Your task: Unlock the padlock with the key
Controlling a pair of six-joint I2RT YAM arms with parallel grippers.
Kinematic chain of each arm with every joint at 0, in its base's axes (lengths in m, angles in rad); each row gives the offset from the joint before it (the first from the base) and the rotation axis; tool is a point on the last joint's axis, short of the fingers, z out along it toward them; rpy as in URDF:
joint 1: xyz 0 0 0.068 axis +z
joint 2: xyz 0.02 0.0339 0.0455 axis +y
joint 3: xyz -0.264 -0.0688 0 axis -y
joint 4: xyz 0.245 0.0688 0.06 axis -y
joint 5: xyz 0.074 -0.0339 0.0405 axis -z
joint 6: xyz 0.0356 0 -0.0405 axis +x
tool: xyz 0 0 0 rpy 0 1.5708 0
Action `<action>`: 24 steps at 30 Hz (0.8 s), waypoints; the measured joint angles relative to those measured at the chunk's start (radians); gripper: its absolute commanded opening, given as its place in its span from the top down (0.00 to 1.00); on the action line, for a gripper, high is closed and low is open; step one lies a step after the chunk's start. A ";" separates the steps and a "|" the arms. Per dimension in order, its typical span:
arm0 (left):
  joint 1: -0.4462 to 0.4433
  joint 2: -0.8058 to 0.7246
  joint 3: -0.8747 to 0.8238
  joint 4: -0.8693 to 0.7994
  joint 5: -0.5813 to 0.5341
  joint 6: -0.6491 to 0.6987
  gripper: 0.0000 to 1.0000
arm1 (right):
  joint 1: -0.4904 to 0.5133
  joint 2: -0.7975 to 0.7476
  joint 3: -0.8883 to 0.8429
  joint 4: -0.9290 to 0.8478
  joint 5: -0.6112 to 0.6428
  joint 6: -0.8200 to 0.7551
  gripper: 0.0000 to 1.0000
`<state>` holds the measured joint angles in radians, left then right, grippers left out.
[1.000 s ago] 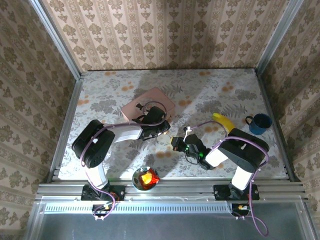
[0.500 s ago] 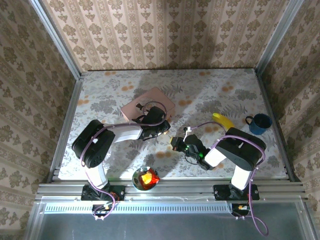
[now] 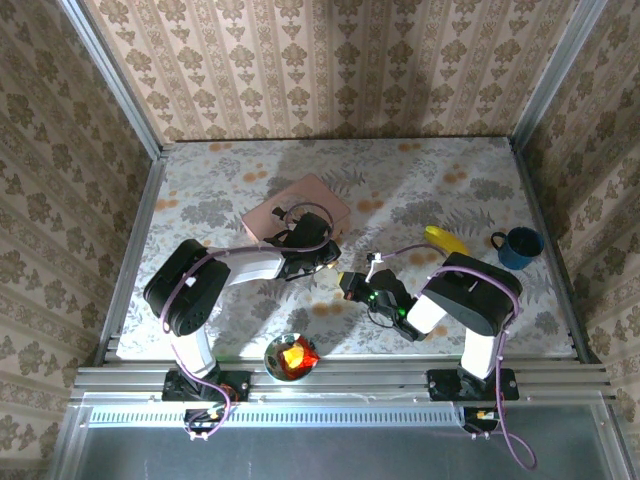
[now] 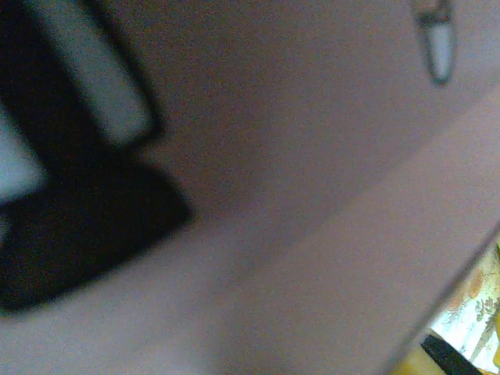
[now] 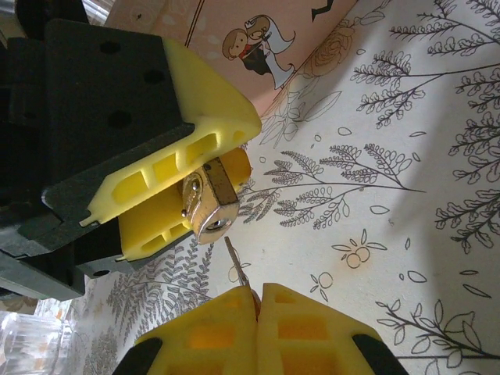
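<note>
Pale cloth printed with grey leaves and orange blossoms covers the table (image 3: 200,190), hemmed in by beige damask-papered walls and an aluminium frame, with a pink box (image 3: 295,212), a banana (image 3: 447,243), a blue mug (image 3: 517,247) and a small bowl (image 3: 291,357) scattered on it. Near the middle, just in front of the box, the left gripper (image 5: 223,168) pinches the padlock (image 5: 209,205), a tiny brass body with a silvery keyhole face. The right gripper (image 5: 256,301) has its yellow pads pressed together on the key (image 5: 237,266), whose thin dark blade ends just beside that face.
</note>
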<state>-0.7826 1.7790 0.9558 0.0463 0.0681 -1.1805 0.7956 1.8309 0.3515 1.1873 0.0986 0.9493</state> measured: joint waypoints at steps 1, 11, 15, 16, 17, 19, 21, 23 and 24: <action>0.000 0.000 0.000 0.000 0.000 0.000 1.00 | 0.000 0.003 0.000 0.006 0.000 0.001 1.00; 0.000 0.002 0.000 0.005 0.000 -0.003 1.00 | -0.010 0.004 -0.002 0.037 0.000 0.005 1.00; 0.001 0.004 0.000 0.010 0.003 -0.003 1.00 | -0.014 0.004 -0.002 0.037 0.000 0.009 1.00; 0.001 0.004 0.000 0.010 0.003 -0.004 1.00 | -0.015 0.004 -0.002 0.037 0.000 0.013 1.00; 0.001 0.004 0.000 0.011 0.003 -0.004 1.00 | -0.016 0.005 -0.002 0.038 0.000 0.016 1.00; 0.003 0.004 0.000 0.011 0.005 -0.005 1.00 | -0.019 0.010 -0.002 0.043 0.000 0.020 1.00; 0.003 0.004 0.000 0.011 0.007 -0.006 1.00 | -0.021 0.016 -0.001 0.044 0.000 0.023 1.00; 0.003 0.004 0.000 0.012 0.008 -0.006 1.00 | -0.023 0.020 0.001 0.044 -0.001 0.024 1.00; 0.004 0.006 0.000 0.014 0.010 -0.006 1.00 | -0.023 0.023 0.003 0.044 -0.001 0.024 1.00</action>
<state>-0.7788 1.7847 0.9558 0.0608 0.0784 -1.1862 0.7727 1.8538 0.3542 1.2316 0.0975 0.9733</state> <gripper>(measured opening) 0.292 0.041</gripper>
